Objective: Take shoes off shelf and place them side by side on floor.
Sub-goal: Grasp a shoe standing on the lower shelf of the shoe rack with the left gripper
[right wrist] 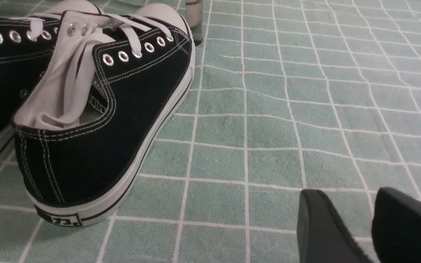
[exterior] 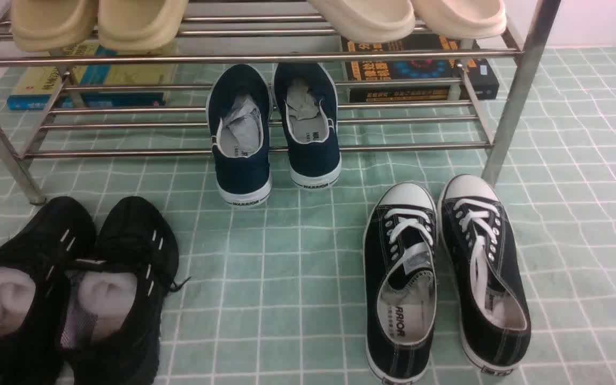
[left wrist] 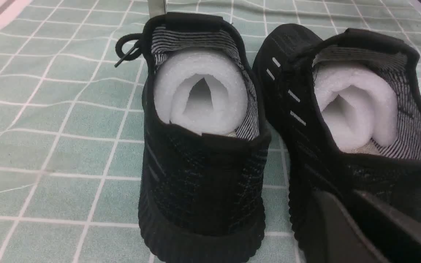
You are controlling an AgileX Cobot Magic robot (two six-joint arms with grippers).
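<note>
Shoes: the pair of navy-blue canvas slip-ons with white rubber soles (exterior: 241,166) lies on the lower tier of the shiny 2-tier steel-rod shelf (exterior: 393,145). The toes are tucked in under the upper tier and the heels stick out past the front rod toward the robot, so the heels look the easiest part to grasp.
Inside them: crumpled grey paper (exterior: 244,115) fills each toe and probably keeps the canvas from collapsing under a pinch.
Landing spot: the pale green floor with its white grid (exterior: 286,256) is bare straight in front of the pair.
On the robot's left: 2 black mesh trainers (exterior: 126,251), each stuffed with a rolled white foam sheet (left wrist: 199,91).
On its right: 2 black lace-up sneakers with white toe caps (exterior: 375,289), with crumpled grey paper visible in the left one.
Upper tier: beige slippers (exterior: 99,21) and cream slippers (exterior: 409,16).
Right gripper (right wrist: 349,204): low over bare floor near the sneakers, fingers slightly apart, holding nothing.
Left gripper (left wrist: 353,208): close behind a trainer heel. Its jaws stand slightly open.
Progress: neither slip-on is off the shelf yet.
</note>
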